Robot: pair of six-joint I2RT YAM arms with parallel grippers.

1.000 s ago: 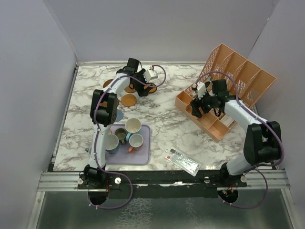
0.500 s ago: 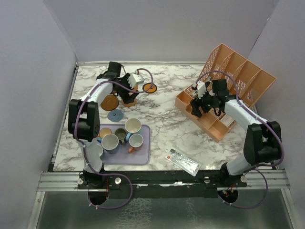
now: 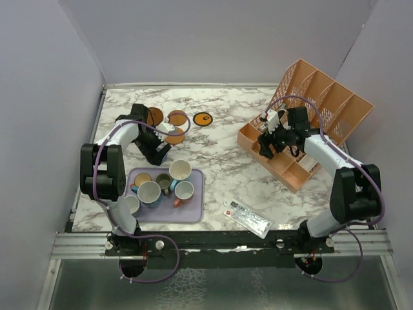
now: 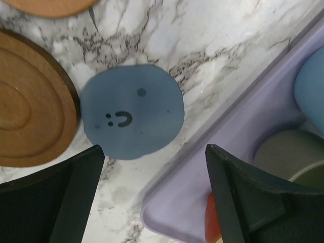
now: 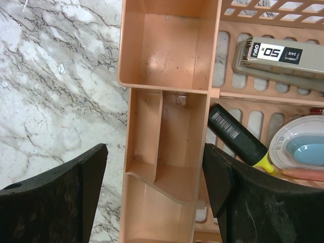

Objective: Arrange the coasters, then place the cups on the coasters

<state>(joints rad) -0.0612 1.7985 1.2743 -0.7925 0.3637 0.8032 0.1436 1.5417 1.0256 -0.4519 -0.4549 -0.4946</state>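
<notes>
My left gripper (image 3: 159,152) (image 4: 153,152) hangs open just above the marble at the lavender tray's back-left corner. Just ahead of its fingertips lies the grey-blue coaster (image 4: 132,111), flat on the marble and untouched. A large dark brown coaster (image 4: 30,121) lies beside it, and a tan-orange one (image 3: 174,135) just beyond. Further back lie a brown coaster (image 3: 153,116), a tan-orange one (image 3: 176,118) and the orange one with the black mark (image 3: 203,119). Several cups (image 3: 180,170) stand crowded on the tray (image 3: 196,208); a grey-white cup (image 3: 132,203) stands just inside its left edge. My right gripper (image 3: 271,146) (image 5: 153,152) hovers open over the organiser.
The orange slotted organiser (image 3: 293,173) fills the right side, holding a stapler (image 5: 276,58), a dark highlighter (image 5: 237,134) and a tape dispenser (image 5: 298,147). A flat packet (image 3: 247,218) lies near the front edge. Walls close in on both sides and at the back.
My left arm swung from the back coasters toward the near left, down to the grey-blue coaster by the tray. The right arm has not moved.
</notes>
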